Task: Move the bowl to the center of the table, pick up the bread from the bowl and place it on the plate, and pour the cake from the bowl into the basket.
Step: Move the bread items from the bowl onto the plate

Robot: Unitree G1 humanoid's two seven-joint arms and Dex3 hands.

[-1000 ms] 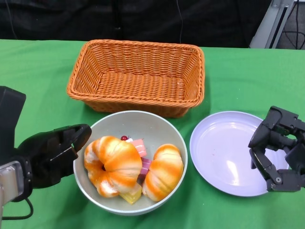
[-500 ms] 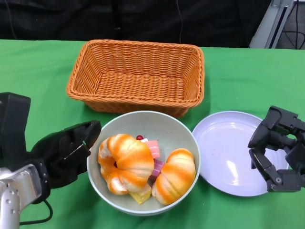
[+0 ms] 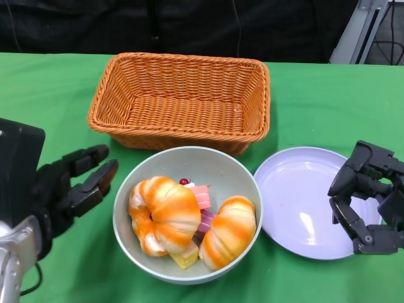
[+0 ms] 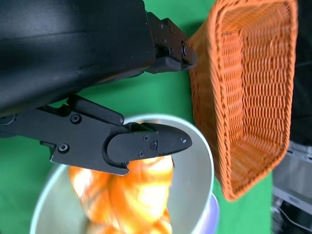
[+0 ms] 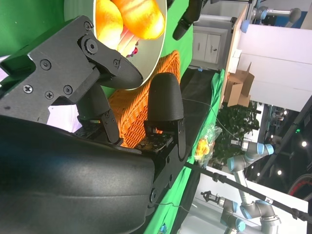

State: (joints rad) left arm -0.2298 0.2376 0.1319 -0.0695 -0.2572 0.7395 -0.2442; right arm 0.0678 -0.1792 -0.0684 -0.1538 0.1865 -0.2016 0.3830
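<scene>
The left hand has come off the bowl and now hangs just beside it, fingers spread. The bowl, holding bread and cake, sits between that hand and the plate. The right hand hovers empty over the plate, fingers nearly closed. Beyond stands the basket; the right wrist view alone shows distant robot arms.

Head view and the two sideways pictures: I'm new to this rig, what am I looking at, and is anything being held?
A humanoid robot works at a green table. The head view looks down from its head; the others come from cameras at each wrist, so they appear turned. On the table: an orange wicker basket, a grey bowl with two orange bread rolls and pink cake pieces, and a lilac plate. The black left hand is open beside the bowl; the black right hand hangs nearly closed over the plate. Nothing is held.
</scene>
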